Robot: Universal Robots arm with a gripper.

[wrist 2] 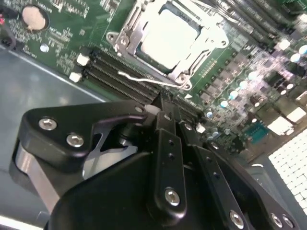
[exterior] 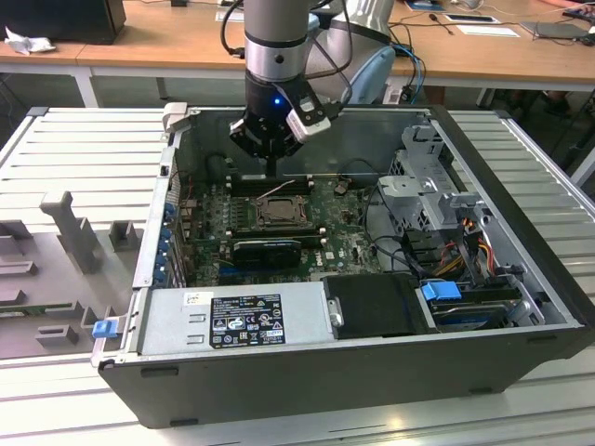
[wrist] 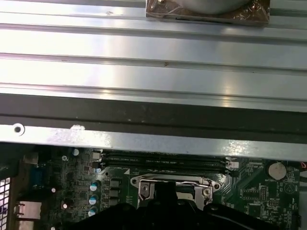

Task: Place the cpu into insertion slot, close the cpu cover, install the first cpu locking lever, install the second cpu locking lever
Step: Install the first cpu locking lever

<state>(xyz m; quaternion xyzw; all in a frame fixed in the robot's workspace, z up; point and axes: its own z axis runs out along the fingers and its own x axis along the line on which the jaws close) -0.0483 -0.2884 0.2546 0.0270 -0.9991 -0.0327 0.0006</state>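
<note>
the computer case (exterior: pixel 353 372) lies open on its side with the motherboard (exterior: pixel 344 237) facing up. my gripper (exterior: pixel 271 165) hangs inside it, tips pressed together on nothing, just beside the insertion slot (exterior: pixel 276 212). in the second wrist view the cpu cover (wrist 2: pixel 125 40) is down over the cpu (wrist 2: pixel 168 38), which sits in the slot. a thin wire locking lever (wrist 2: pixel 144 79) lies along the slot's edge near the memory slots (wrist 2: pixel 110 67) and looks unlatched to me. my worry is that the closed tips slide off that springy wire and gouge the board or the memory slots, or that the lever snaps upward and lifts the cover
</note>
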